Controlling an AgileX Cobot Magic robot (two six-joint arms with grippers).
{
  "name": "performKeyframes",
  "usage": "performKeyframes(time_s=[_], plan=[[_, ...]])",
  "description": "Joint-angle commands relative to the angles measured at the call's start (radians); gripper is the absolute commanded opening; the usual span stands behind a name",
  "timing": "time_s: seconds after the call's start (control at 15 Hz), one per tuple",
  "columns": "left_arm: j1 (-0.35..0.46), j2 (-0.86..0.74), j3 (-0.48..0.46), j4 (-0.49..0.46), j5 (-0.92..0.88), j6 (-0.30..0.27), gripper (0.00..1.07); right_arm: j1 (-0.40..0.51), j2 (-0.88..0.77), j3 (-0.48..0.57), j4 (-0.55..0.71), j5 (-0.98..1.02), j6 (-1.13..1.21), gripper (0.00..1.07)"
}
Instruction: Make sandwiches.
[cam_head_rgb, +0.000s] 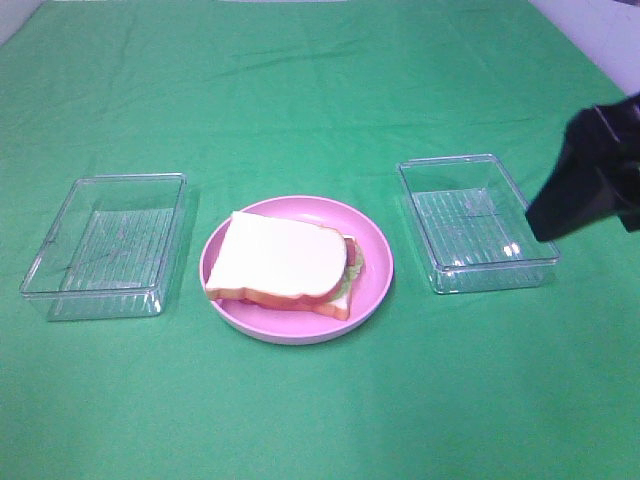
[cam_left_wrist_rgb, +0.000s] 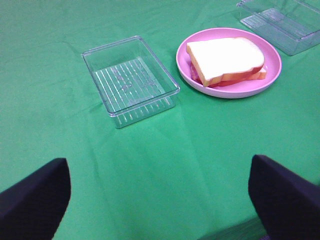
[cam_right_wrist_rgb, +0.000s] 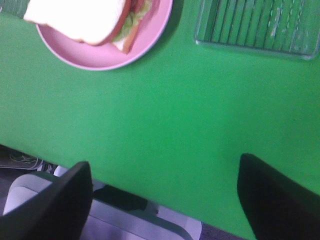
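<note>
One sandwich (cam_head_rgb: 285, 265) lies on a round pink plate (cam_head_rgb: 375, 250) at the middle of the green table. Its top is a white bread slice with an orange-brown crust. Green lettuce and reddish filling show at its right side. It also shows in the left wrist view (cam_left_wrist_rgb: 225, 60) and the right wrist view (cam_right_wrist_rgb: 90, 20). My left gripper (cam_left_wrist_rgb: 160, 197) is open and empty, well short of the left tray. My right gripper (cam_right_wrist_rgb: 165, 200) is open and empty, away from the plate. The right arm (cam_head_rgb: 590, 175) shows as a dark shape beside the right tray.
A clear plastic tray (cam_head_rgb: 105, 245) stands left of the plate and holds nothing. Another clear tray (cam_head_rgb: 475, 220) stands right of it, also holding nothing. A green cloth (cam_head_rgb: 320, 100) covers the table. The table's edge (cam_right_wrist_rgb: 125, 187) shows in the right wrist view.
</note>
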Motion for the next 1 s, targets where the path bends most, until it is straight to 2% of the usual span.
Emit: performKeyframes(time_s=[0.07, 0.27, 0.33, 0.4, 0.73, 1.0], plan=[[-0.002, -0.009, 0.002, -0.007, -0.010, -0.001, 0.92, -0.001, -0.169, 0.124, -0.007, 0.047, 0.004, 0.75], [-0.002, -0.009, 0.002, -0.007, -0.010, -0.001, 0.92, -0.001, -0.366, 0.251, -0.038, 0.113, -0.003, 0.75], [-0.002, -0.009, 0.002, -0.007, -0.010, 0.000, 0.92, -0.001, -0.524, 0.326, -0.071, 0.168, -0.037, 0.75], [-0.002, -0.009, 0.002, -0.007, -0.010, 0.001, 0.92, -0.001, -0.596, 0.357, -0.086, 0.175, -0.066, 0.75], [-0.002, -0.009, 0.002, -0.007, -0.010, 0.001, 0.92, -0.001, -0.853, 0.411, -0.086, 0.071, -0.125, 0.75], [-0.002, -0.009, 0.002, -0.007, -0.010, 0.000, 0.92, -0.001, -0.906, 0.436, -0.089, 0.035, -0.124, 0.75]])
